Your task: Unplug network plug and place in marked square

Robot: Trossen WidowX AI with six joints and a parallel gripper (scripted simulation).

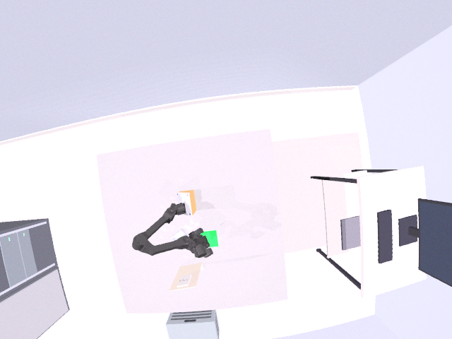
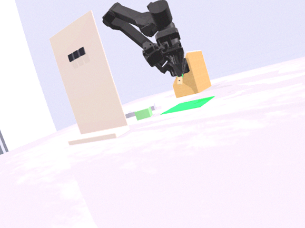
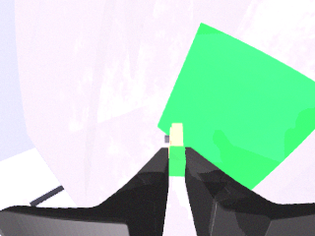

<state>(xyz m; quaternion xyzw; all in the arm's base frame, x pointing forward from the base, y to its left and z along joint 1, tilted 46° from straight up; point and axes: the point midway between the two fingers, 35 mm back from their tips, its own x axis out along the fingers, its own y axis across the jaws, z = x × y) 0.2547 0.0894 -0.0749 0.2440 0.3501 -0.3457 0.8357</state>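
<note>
My gripper (image 2: 180, 75) (image 3: 175, 153) is shut on the network plug (image 2: 179, 80) (image 3: 176, 134), a small cream piece with a green part between the fingers. It points down, with the plug in the air above the table. The marked square (image 1: 212, 239) (image 2: 187, 105) (image 3: 236, 93) is bright green and lies flat below. In the wrist view the plug's end overlaps the square's near-left corner. The upright panel (image 1: 195, 270) (image 2: 88, 93) stands away from the gripper, with a row of three dark sockets. In the top view the arm hides the fingertips and plug.
An orange wedge-shaped block (image 1: 193, 202) (image 2: 200, 71) stands behind the square, by the arm's base. A small light green block (image 2: 143, 113) sits between the panel and the square. A grey-white object lies behind that block. A grey box (image 1: 192, 326) stands beyond the panel.
</note>
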